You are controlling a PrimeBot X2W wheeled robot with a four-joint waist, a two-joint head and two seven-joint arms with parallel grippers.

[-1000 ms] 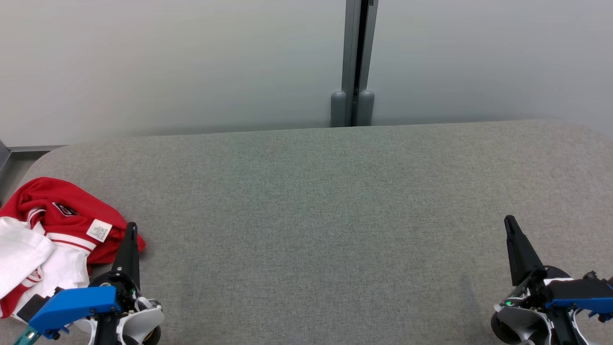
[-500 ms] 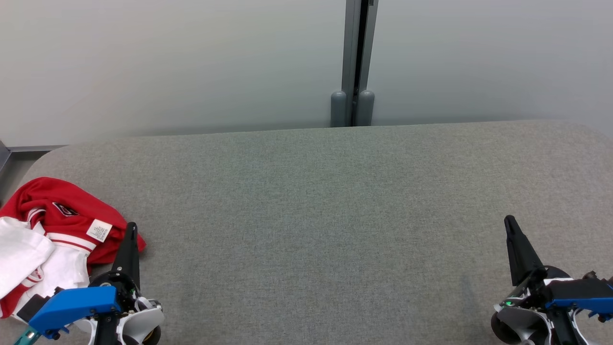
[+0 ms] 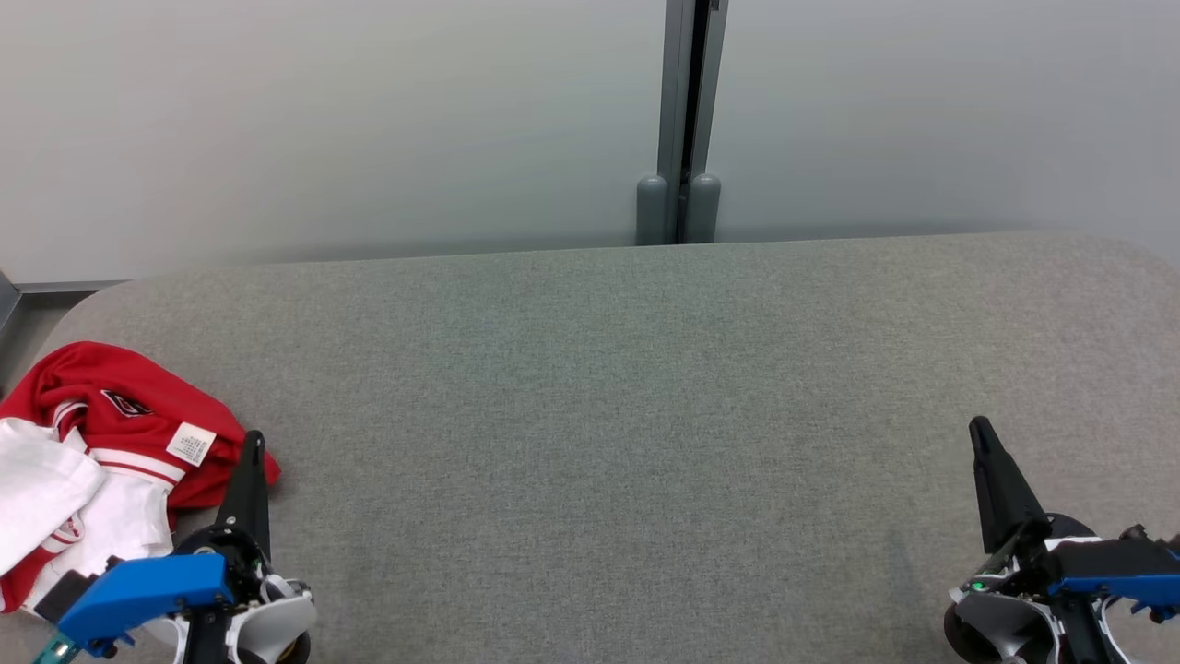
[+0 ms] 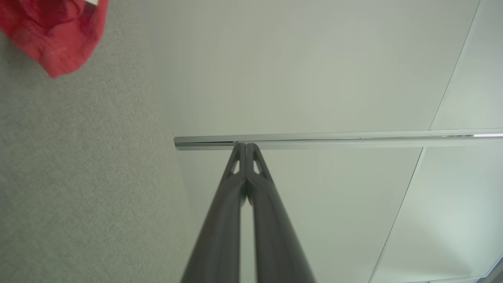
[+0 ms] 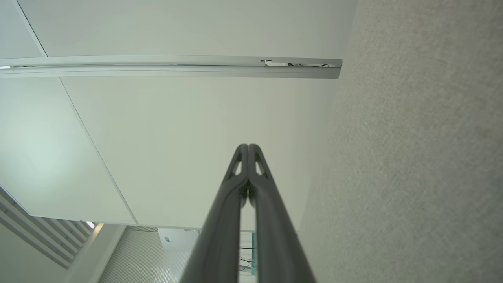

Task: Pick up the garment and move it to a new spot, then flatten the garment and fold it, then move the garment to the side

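Note:
A crumpled red and white garment (image 3: 101,443) with a white care label lies bunched at the near left corner of the grey table (image 3: 608,387). A red corner of the garment (image 4: 59,35) also shows at the top left of the left wrist view. My left gripper (image 3: 253,441) is shut and empty, its tip just right of the garment's red edge. At the lower right my right gripper (image 3: 979,431) is shut and empty above bare table, far from the garment. Both wrist views show the fingers pressed together, the left gripper (image 4: 246,145) and the right gripper (image 5: 247,146).
A pale partition wall stands behind the table, with a grey vertical post (image 3: 682,120) at the table's far edge. The table's left edge curves down near the garment.
Both grippers have shifted down very slightly in the head view. The garment has not moved.

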